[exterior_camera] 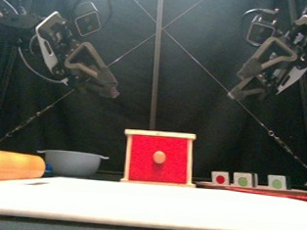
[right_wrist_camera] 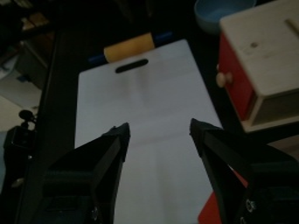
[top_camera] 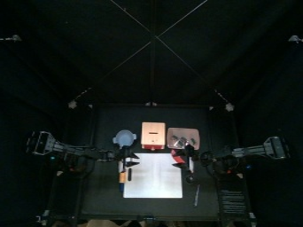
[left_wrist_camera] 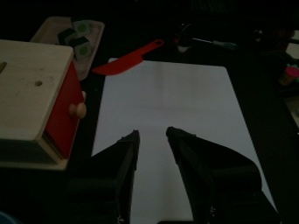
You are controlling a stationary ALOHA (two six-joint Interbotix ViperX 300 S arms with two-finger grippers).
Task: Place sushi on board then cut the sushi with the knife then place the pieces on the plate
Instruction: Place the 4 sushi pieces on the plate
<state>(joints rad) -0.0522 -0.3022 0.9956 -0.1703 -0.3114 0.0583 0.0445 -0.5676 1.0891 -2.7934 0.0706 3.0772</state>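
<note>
Both grippers hang above the white board holding nothing: the left gripper has its fingers a narrow gap apart, while the right gripper has them spread wide. The sushi stands as three blocks on the pink tray, right of the wooden box. From above the blocks are hard to make out, and the red knife lies across a corner of the board.

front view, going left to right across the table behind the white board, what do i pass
tan cylinder lying on its side → blue-grey bowl with small handles → pale wooden box with a red drawer front → row of three small toy sushi pieces
</note>
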